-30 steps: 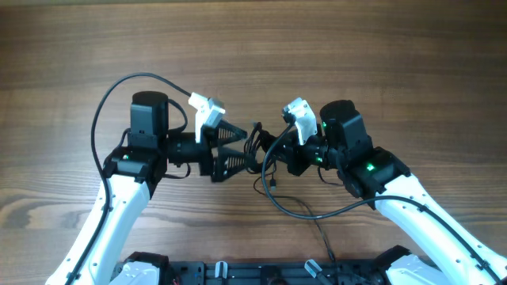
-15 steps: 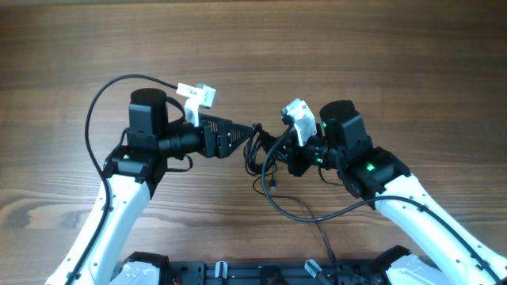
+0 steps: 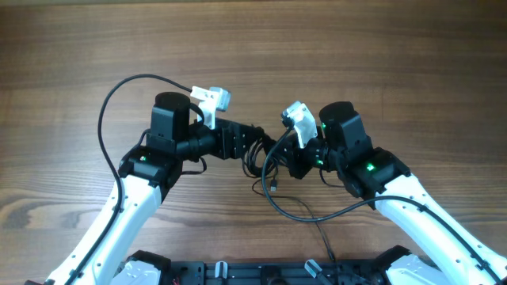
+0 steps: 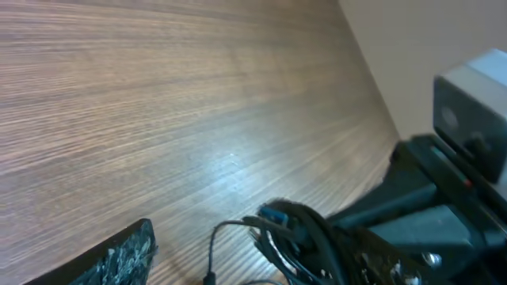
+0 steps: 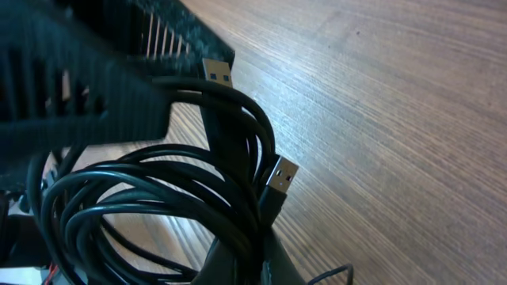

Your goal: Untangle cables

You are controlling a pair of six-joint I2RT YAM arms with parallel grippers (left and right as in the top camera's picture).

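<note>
The left claw is hovering released, its tips at the cables, a coiled bunch midway between the table's left and right edges. The right claw is clenching that bunch. The step looks like pulling strands apart. Next, the left should be pinching one loop only, then drawing it leftward.

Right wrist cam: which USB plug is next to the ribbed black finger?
The upper plug, tip beside the ribbed black finger; the lower plug juts from the cables over the table.
</note>
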